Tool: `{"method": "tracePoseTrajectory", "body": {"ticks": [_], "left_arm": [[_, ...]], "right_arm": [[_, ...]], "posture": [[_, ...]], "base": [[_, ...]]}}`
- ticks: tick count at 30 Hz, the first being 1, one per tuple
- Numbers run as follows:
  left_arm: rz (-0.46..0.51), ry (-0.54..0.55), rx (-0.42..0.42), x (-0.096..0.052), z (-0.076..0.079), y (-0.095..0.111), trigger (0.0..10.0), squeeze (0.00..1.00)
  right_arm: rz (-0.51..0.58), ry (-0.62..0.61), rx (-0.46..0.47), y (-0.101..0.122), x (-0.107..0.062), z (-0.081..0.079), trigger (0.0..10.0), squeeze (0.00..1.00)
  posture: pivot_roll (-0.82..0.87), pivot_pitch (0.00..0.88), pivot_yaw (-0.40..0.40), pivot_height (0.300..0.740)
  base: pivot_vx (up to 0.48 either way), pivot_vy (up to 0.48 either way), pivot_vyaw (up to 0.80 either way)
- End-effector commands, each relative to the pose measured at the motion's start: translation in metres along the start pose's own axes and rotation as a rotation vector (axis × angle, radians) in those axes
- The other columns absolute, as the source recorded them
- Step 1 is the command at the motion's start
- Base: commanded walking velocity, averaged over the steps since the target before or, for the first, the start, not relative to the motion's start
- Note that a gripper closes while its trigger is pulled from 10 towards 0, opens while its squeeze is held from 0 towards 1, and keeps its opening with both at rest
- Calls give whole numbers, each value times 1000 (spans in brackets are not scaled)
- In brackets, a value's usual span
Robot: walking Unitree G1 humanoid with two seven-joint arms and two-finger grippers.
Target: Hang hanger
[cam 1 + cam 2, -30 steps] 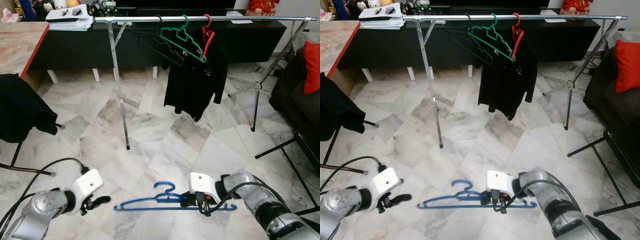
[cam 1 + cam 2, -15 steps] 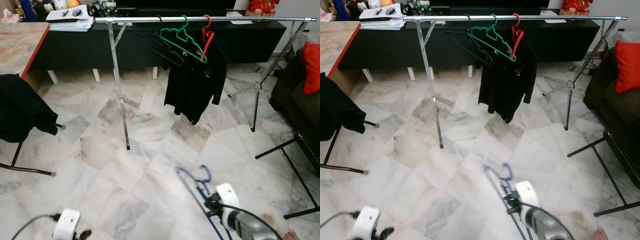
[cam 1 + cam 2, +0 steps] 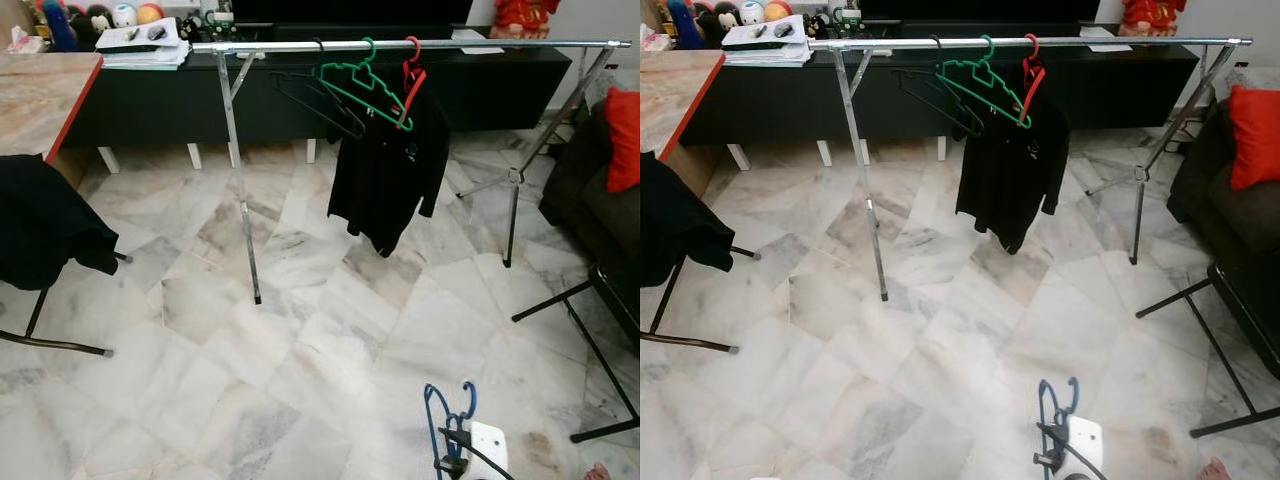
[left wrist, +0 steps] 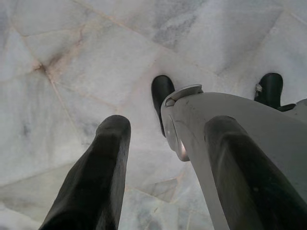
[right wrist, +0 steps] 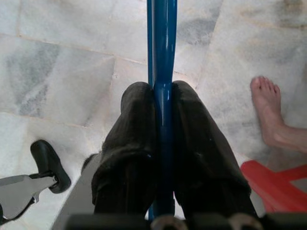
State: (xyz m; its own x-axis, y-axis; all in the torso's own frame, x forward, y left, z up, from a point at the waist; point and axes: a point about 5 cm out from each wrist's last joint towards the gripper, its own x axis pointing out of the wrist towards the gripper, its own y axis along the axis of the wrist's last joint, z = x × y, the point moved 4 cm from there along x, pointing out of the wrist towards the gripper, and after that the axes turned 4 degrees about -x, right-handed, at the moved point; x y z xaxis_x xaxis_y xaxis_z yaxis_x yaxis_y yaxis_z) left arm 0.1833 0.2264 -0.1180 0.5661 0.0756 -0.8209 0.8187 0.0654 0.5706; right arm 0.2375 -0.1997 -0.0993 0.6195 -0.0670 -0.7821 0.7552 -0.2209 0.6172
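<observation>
Right gripper pinches the blue hanger low; it should lift its hook squarely over the distant silver rail; left gripper idles, fingers spread.

Long matte-black fingers on each pincer, white wrist housing with black cable, smooth silver limb

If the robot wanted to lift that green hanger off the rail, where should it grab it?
Probably the sloping lower arm of the green hanger, coming from the front. That bar hangs free, beside the black hanger, while its hook sits over the rail, near the red hanger.
</observation>
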Motion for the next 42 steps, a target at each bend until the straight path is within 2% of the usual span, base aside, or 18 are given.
{"method": "tracePoseTrajectory", "body": {"ticks": [1, 3, 9, 13, 25, 42], "left_arm": [[-58, -15, -2, -2, 8, -19, 10000, 0], [-56, -17, 6, -1, 10, -17, 10000, 0], [-63, -2, -7, -2, 7, -20, 10000, 0], [-84, 1, -6, -3, 6, -28, 10000, 0], [-159, 6, -2, -12, 1, -57, 10000, 0], [-162, 16, -1, -13, -4, -59, 10000, 0]], "right_arm": [[-26, -24, -9, -10, -2, 6, 10000, 0], [-39, -54, -12, -16, -3, 13, 10000, 0], [-54, -93, 17, -22, -5, 19, 10000, 0], [-46, -97, 14, -21, -4, 16, 10000, 0], [-44, -89, -1, -21, -4, 10, 10000, 0], [-46, -83, 3, -23, -4, 8, 10000, 0]], "posture": [[11, 178, -73, 740], [15, 170, -89, 740], [26, 162, -87, 740], [26, 156, -78, 740], [27, 133, -73, 740], [23, 155, -66, 740]], "base": [[330, 0, 0], [369, 0, 0], [396, 0, -216], [424, 0, -788], [432, 0, 0], [437, 0, 0]]}}
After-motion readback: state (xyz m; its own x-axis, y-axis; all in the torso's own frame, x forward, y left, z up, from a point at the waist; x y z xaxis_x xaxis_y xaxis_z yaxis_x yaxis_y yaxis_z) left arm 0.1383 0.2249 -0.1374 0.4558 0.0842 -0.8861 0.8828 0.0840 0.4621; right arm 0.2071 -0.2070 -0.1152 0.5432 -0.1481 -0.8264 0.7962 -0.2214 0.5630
